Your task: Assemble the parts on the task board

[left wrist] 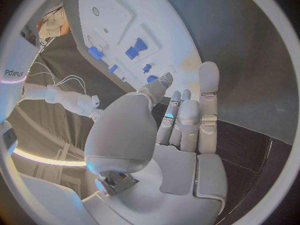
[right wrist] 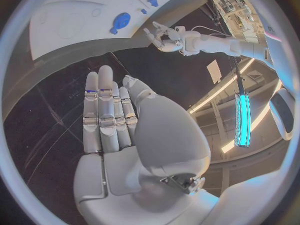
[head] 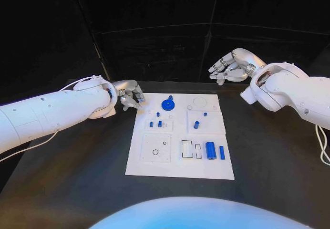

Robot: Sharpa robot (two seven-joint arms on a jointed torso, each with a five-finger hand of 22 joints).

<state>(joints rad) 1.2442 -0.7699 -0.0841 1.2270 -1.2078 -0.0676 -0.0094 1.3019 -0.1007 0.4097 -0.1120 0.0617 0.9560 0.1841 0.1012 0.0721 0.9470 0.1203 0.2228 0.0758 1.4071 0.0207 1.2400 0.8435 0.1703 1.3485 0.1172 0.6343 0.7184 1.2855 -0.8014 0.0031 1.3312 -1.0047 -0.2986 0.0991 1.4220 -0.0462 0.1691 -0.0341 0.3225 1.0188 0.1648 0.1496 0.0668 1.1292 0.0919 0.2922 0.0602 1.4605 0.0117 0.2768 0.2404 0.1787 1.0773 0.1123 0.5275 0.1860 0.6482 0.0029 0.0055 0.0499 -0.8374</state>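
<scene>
- The left hand (head: 129, 97) hung just off the far left corner of the task board (head: 180, 167), fingers loosely apart and holding nothing; its fingertips (head: 139, 106) pointed down at the board's edge without plainly touching it
- From the left wrist view that same left hand (left wrist: 181, 130) showed an empty palm, fingers fairly straight and side by side, the thumb set apart from them
- The right hand (head: 232, 66) was raised well beyond the board's far right corner, fingers gently curled but separated, nothing between them
- In the right wrist view the right hand (right wrist: 115, 120) lay flat and empty, with the board (right wrist: 69, 30) well ahead of its fingertips (right wrist: 100, 82)
- A round blue part with a knob (head: 168, 103) sat on the board near the left hand's fingertips, one of the closest parts to them
- Small blue pegs (head: 157, 123) stood in a recessed square a little further from those fingers, toward the board's middle
- Two more blue pegs (head: 196, 124) stood in the neighbouring square, roughly between the two hands but well short of the right one
- A thick blue cylinder (head: 210, 150) and a thin blue rod (head: 222, 152) lay side by side at the near right of the board, far from both sets of fingers
</scene>
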